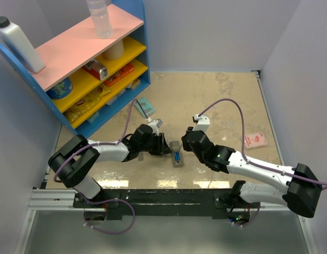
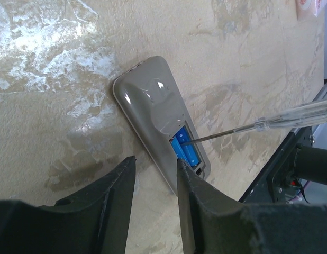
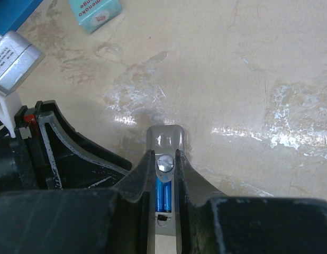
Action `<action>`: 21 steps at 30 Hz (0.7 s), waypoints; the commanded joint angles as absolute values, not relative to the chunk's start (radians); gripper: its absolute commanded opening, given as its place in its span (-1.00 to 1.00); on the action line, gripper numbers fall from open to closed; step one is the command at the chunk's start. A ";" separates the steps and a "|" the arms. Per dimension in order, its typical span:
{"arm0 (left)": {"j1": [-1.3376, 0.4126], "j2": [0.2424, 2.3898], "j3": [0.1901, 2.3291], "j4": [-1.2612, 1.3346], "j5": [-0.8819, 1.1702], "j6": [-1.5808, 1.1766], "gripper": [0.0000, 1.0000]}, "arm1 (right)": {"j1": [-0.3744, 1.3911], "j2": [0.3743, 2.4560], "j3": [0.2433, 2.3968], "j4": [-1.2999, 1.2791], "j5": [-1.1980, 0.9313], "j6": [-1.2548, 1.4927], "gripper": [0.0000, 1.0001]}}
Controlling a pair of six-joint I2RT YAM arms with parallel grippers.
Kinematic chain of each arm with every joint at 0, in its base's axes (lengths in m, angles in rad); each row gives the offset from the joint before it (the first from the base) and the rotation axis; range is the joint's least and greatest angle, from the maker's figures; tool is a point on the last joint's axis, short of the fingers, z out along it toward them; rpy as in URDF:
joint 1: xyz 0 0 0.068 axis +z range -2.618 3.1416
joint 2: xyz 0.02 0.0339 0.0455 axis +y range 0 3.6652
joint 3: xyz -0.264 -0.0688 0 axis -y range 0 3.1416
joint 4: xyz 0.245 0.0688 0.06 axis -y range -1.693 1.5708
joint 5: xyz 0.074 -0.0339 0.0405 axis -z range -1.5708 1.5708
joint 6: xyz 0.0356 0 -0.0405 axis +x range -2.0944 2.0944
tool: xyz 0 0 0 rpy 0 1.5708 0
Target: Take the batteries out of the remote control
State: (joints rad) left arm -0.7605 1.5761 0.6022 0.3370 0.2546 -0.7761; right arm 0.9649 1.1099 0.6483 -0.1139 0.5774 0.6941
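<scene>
Left wrist view showed the remote control [image 2: 153,111] lying flat on the table [image 2: 57,63], with its battery bay uncovered at the end nearer the camera. The batteries [image 2: 184,151], two blue cells side by side, sat inside that bay. The left claw [image 2: 155,166] stood released, its two fingers [image 2: 192,201] parted with nothing gripped between them. The remote control lay just ahead of the fingertips. One finger overlapped the bay end of the casing in this view; whether it touched could not be told. A thin stick [image 2: 290,115] with a clear handle and a slim metal shaft came in from the right, its tip set at the batteries. Right wrist view showed the right claw [image 3: 164,159] clenched on that stick, which appeared end-on as a small silver disc between the fingertips, directly over the bay. The blue batteries appeared in the narrow gap below it, and the closed end of the remote control projected beyond the fingertips. Top external view placed the remote control between the two claws, toward the near edge of the table, with the left claw just beside its left side and the right claw at its far end. A teal box [image 3: 93,11] lay well apart beyond the left claw, and a pink packet [image 1: 255,139] lay well apart on the right.
</scene>
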 commanded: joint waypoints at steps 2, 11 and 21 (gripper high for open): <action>-0.761 1.601 0.629 0.406 0.282 -0.804 -0.20 | 1.003 1.135 0.661 -0.100 0.604 0.647 -1.00; -0.761 1.617 0.632 0.414 0.285 -0.818 -0.25 | 1.124 1.204 0.664 -0.055 0.606 0.564 -1.00; -0.761 1.621 0.629 0.405 0.268 -0.818 -0.28 | 1.181 1.203 0.565 -0.146 0.676 0.912 -1.00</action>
State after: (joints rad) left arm -0.7605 1.6085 0.6025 0.3595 0.2752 -0.8051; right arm 1.1442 1.1820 0.6491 -0.0319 0.7818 0.6540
